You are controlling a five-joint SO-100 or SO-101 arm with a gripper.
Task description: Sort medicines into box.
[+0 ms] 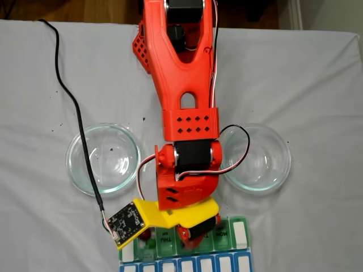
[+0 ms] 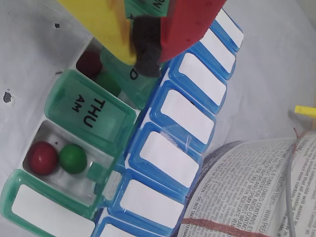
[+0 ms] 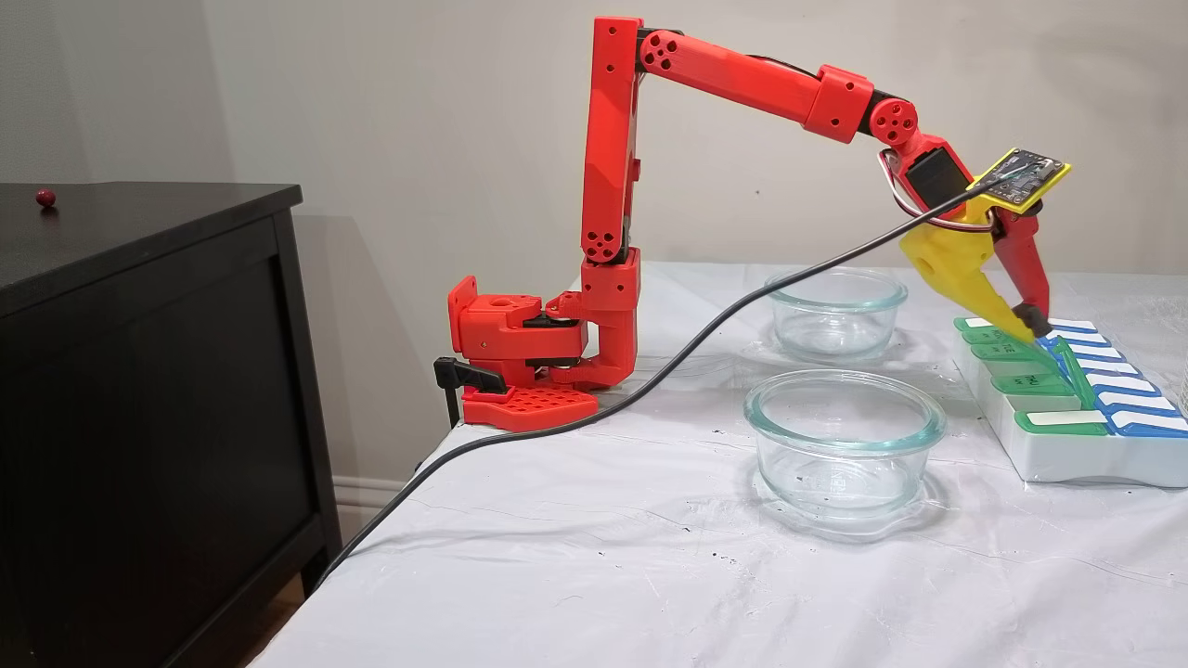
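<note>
The box [image 2: 190, 116] is a pill organizer with a green-lidded row and a blue-lidded row, at the table's near edge [image 1: 241, 233] and at the right in the side fixed view [image 3: 1049, 455]. Beside the shut THU lid [image 2: 91, 111], one compartment holds a dark red medicine ball [image 2: 43, 158] touching a green one [image 2: 73, 158]. The compartment on the other side of THU holds another red ball [image 2: 90, 63] and a green one [image 2: 106, 81], partly under a tilted lid. My gripper [image 2: 148, 54] hangs just above the green row [image 3: 1032, 329], yellow and red fingers shut, black pads together, nothing visible between them.
Two round glass dishes [image 1: 104, 158] [image 1: 256, 157] stand empty on either side of the arm. A black cable [image 1: 74, 113] crosses the white cloth. A dark red ball [image 3: 45, 197] lies on the black cabinet at left. A printed page [image 2: 256, 187] lies beside the box.
</note>
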